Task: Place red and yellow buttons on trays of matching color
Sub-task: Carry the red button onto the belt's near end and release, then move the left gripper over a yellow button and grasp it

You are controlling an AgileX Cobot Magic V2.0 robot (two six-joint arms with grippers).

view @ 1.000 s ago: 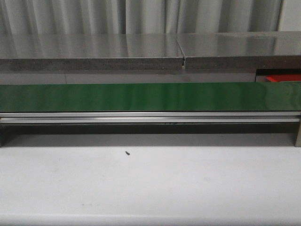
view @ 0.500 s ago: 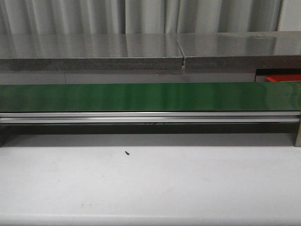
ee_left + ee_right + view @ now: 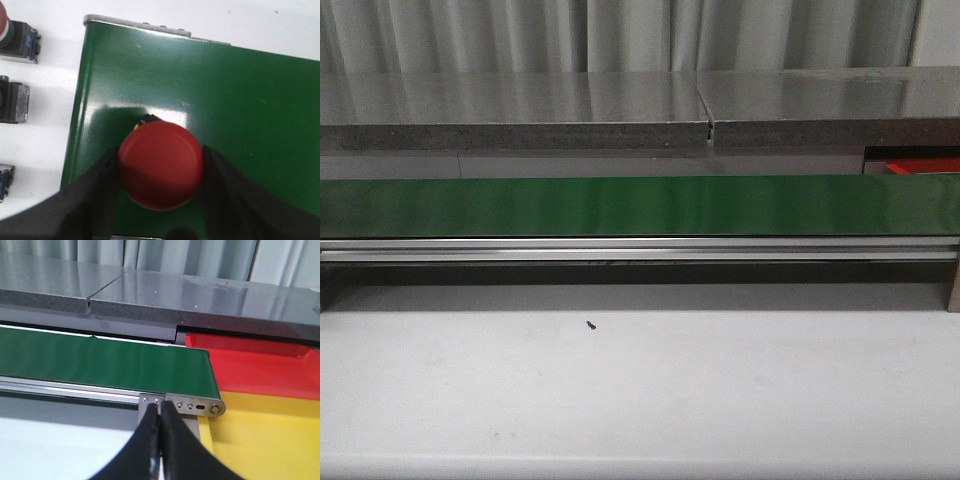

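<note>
Your left gripper [image 3: 161, 172] has its fingers [image 3: 97, 200] opening around a red button [image 3: 161, 164], one dark finger at each side of the round domed cap, with the button sitting over the green belt [image 3: 240, 100] near one end of it. Just off that end of the belt, on the white bench [image 3: 45, 125], you can see the edges of a few more dark button bodies [image 3: 12, 95] standing in a row, one of them showing a sliver of red cap; they are cut off by the picture edge. Your right gripper [image 3: 160, 440] has its fingers [image 3: 175, 445] pressed together with nothing between them, hanging just in front of the belt's metal end bracket [image 3: 192, 405]. Beyond that end of the belt lies the red tray [image 3: 260, 367], and nearer to you, touching it edge to edge, the yellow tray [image 3: 270, 435]. In the front view neither arm shows: you see only the long green belt [image 3: 640, 206] running left to right on its aluminium rail [image 3: 640, 250], a thin strip of the red tray [image 3: 925, 165] at the far right behind it, the grey stone ledge [image 3: 520, 110] beyond, and a tiny dark speck [image 3: 591, 324] on the white bench [image 3: 640, 400] in front.
</note>
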